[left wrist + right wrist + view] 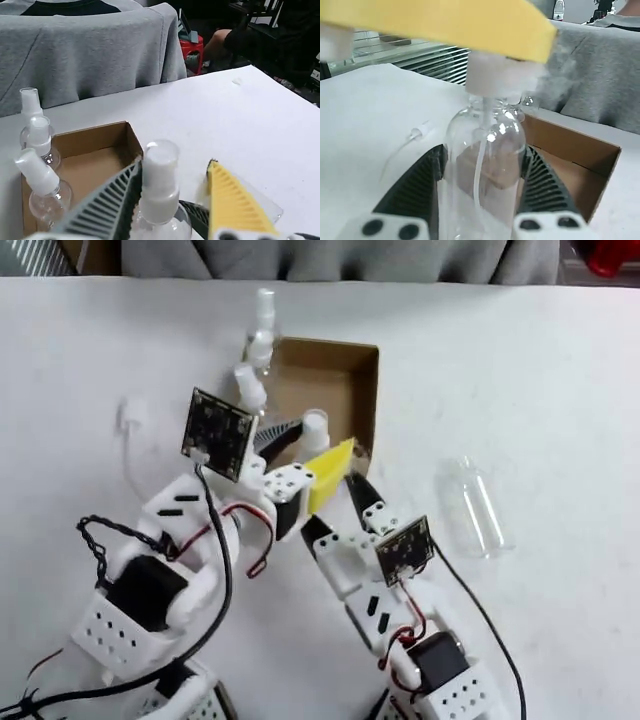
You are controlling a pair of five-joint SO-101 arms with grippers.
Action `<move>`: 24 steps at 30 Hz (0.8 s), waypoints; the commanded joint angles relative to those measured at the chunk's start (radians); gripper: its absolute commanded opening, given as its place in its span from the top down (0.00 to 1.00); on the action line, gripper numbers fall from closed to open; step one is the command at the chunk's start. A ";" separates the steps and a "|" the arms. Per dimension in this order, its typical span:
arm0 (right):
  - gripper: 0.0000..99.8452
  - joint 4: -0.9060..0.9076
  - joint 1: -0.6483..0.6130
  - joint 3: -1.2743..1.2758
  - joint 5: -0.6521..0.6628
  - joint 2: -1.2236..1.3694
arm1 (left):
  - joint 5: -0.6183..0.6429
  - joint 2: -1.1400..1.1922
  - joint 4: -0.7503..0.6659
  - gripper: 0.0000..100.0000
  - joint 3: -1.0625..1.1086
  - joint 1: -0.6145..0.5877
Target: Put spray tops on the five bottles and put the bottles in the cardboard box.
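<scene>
My right gripper [482, 155] is shut on an upright clear bottle [485, 145], one black finger on each side of its body. A white spray top [159, 180] sits on its neck, its tube hanging inside. My left gripper [175, 167] is open around that top: the grey finger touches it and the yellow finger [330, 475] stands apart. Both grippers meet at the cardboard box's [340, 370] near edge. Three bottles with spray tops [258, 345] stand in a row at the box's left side; I cannot tell if they are inside it.
A clear bottle without a top [478, 505] lies on the white table to the right of the arms. A loose spray top with its tube [130, 420] lies on the table to the left. The table's far edge is behind the box.
</scene>
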 commanded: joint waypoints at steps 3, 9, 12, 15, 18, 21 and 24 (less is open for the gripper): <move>0.98 0.002 -0.005 0.008 0.018 -0.012 | 0.005 -0.018 0.021 0.79 -0.020 -0.008; 0.98 0.002 -0.005 0.008 0.018 -0.010 | -0.043 -0.166 0.124 0.71 -0.017 -0.008; 0.98 0.002 -0.005 0.008 0.018 -0.008 | -0.048 -0.278 0.210 0.71 -0.009 -0.008; 0.98 0.002 -0.005 0.008 0.018 -0.008 | -0.101 -0.380 0.288 0.71 -0.011 -0.008; 0.98 0.002 -0.005 0.008 0.018 -0.008 | -0.112 -0.473 0.345 0.71 -0.017 -0.008; 0.98 0.002 -0.005 0.008 0.018 -0.008 | -0.109 -0.553 0.358 0.74 -0.011 -0.008; 0.98 0.002 -0.004 0.008 0.018 -0.008 | -0.109 -0.584 0.358 0.88 -0.009 -0.008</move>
